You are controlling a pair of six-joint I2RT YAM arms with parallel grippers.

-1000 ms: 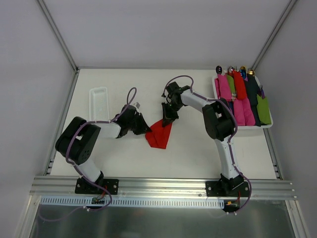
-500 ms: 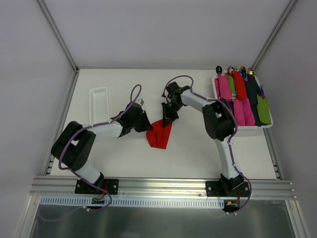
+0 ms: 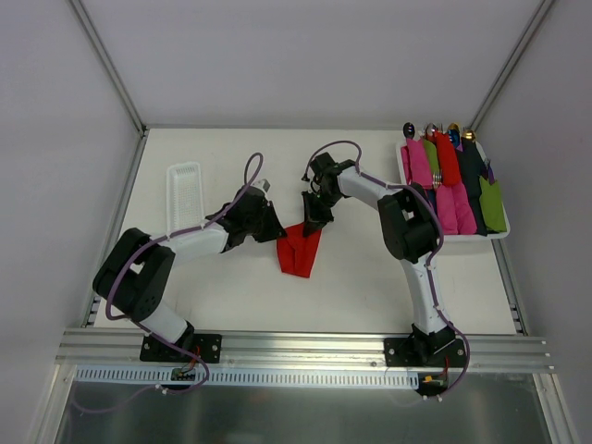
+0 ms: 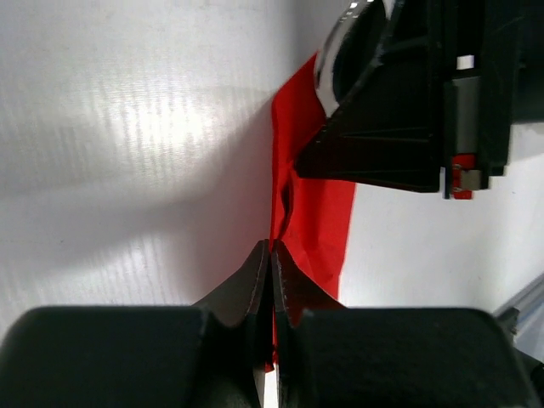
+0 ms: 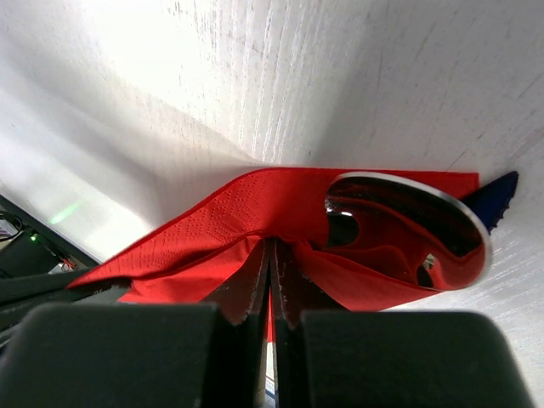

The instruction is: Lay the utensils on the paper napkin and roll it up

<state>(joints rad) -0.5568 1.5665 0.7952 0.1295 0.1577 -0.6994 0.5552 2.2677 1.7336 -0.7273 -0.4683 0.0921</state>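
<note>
The red paper napkin [image 3: 299,250] lies folded at the table's middle, between both grippers. My left gripper [image 3: 276,231] is shut on its left edge [image 4: 293,183]. My right gripper [image 3: 312,220] is shut on its upper edge [image 5: 212,229]. In the right wrist view a shiny silver spoon bowl [image 5: 408,225] lies in the napkin's fold, mirroring the red paper. The same silver rim shows in the left wrist view [image 4: 333,51], beside the right gripper's black body. Of the rest of the utensils, a dark blue tip sticks out of the napkin beside the spoon bowl.
A white ribbed tray [image 3: 183,194] lies at the back left. A white tray [image 3: 404,171] at the back right holds several rolled bundles, pink, green, red and dark. Grey walls close in the table on three sides.
My left gripper has moved a little up and right with the napkin's left edge. The napkin looks narrower. The right arm has stayed still.
</note>
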